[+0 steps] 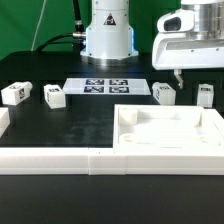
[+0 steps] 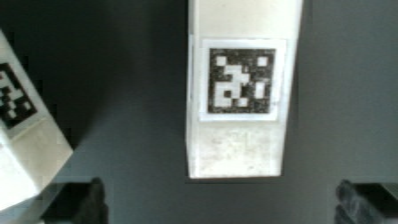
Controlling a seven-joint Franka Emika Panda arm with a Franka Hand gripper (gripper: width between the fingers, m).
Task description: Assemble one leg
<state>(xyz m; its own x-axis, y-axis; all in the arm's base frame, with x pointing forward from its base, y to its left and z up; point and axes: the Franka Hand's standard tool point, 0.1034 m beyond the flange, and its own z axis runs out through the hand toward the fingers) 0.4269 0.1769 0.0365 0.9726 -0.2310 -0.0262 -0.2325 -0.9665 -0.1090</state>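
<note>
Gripper (image 1: 178, 70) hangs in the upper right of the exterior view, fingers (image 2: 75, 200) spread wide, nothing in them. The leg (image 1: 165, 93) lies on the black table (image 1: 90, 125) just below it, right of centre.

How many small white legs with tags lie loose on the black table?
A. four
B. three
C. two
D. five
A: the exterior view shows four legs, two on each side of the marker board.
</note>
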